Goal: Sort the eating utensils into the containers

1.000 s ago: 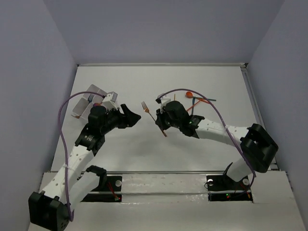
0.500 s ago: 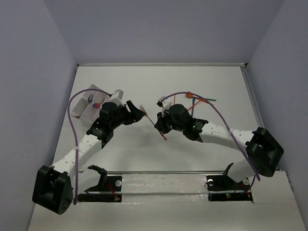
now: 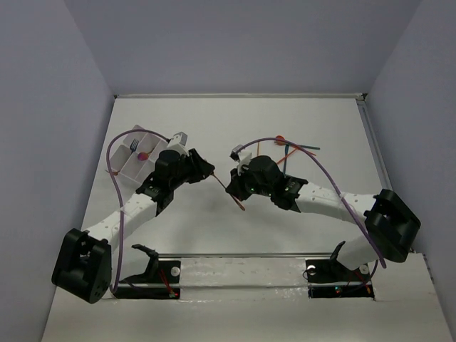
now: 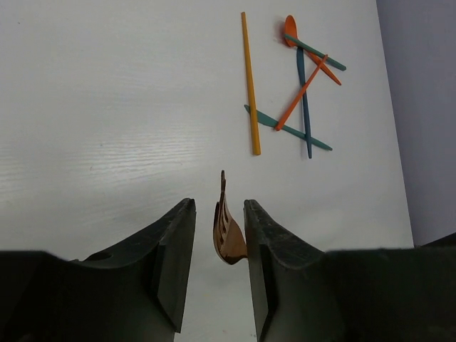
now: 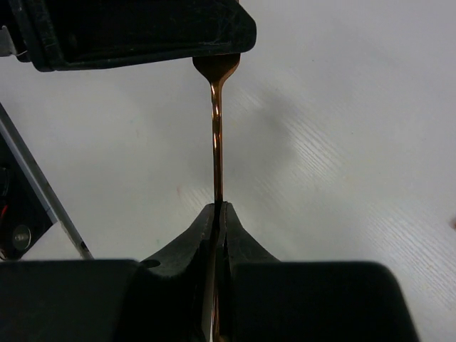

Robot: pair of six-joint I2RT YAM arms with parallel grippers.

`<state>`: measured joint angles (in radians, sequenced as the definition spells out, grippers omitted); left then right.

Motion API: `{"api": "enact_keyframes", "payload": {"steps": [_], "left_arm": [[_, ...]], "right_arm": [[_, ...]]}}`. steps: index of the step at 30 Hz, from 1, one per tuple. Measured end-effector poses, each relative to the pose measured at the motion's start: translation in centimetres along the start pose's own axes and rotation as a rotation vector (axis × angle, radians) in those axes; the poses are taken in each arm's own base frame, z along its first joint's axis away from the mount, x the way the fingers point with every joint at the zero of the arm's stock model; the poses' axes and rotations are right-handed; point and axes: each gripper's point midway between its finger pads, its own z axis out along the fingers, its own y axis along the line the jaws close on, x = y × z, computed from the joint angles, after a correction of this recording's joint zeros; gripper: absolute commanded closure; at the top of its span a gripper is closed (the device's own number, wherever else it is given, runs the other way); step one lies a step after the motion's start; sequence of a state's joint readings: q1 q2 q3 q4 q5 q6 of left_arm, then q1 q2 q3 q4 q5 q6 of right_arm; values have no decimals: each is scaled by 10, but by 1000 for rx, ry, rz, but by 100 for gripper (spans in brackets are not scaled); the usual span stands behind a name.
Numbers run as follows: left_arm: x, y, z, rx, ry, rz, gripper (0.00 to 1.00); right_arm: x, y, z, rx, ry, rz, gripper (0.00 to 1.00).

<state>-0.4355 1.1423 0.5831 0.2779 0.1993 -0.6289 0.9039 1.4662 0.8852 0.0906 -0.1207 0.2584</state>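
Copper fork (image 4: 229,229): slender, glossy, curved tined head, thin handle

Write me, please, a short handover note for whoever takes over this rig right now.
Right gripper: shut on the copper fork by its handle.
Left gripper: open, jaws either side of its tines, not closed.
Tray: a dark blue fork already inside.
Left: complete the handover, drop the copper fork in the tray, then sort the yellow stick and the crossed orange, teal and blue pieces on the table.
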Motion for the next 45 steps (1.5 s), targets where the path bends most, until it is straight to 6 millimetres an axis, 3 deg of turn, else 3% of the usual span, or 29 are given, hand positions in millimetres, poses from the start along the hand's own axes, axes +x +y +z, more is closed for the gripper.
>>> {"api": "enact_keyframes", "payload": {"steps": [3,6,7,8,10,11,12,15,20,24,28,31,34,36,39,45], "left_arm": [[-1,0,2,-4,-9,4,75],[-3,-1,3,-4,-20,9,77],[-4,-1,3,-4,-22,10,90],[-5,-1,3,-5,-25,10,94],[-6,-2,3,-3,-30,11,94],[-7,-3,3,-4,-33,11,94],[-8,-3,3,-6,-36,12,94],[-9,-1,2,-26,-40,17,94],[-34,0,-10,-105,-99,60,94],[-84,-11,-38,-187,-224,118,94],[-141,-19,-76,-314,-372,188,94],[-179,-12,-108,-450,-459,232,94],[-212,11,-144,-629,-543,258,94],[-228,37,-170,-768,-588,255,94],[-235,72,-199,-953,-606,249,94],[-240,103,-214,-1173,-574,288,94]], "right_arm": [[0,1,0,-8,1,0,93],[0,2,0,-13,2,0,93],[0,3,0,-17,0,0,93],[0,3,0,-19,0,0,93],[0,4,0,-20,-1,2,91],[0,4,0,-21,-2,2,83],[0,4,0,-20,-3,2,61],[-1,4,0,-23,-9,9,32],[-5,5,-6,-22,-40,15,19],[-15,6,-23,-15,-101,23,11],[-28,4,-37,5,-179,35,11],[-30,-3,-37,43,-201,47,11],[-27,-11,-35,81,-202,63,11],[-25,-14,-35,95,-204,71,11],[-25,-19,-35,114,-209,78,11],[-27,-23,-35,120,-225,96,11]]}}
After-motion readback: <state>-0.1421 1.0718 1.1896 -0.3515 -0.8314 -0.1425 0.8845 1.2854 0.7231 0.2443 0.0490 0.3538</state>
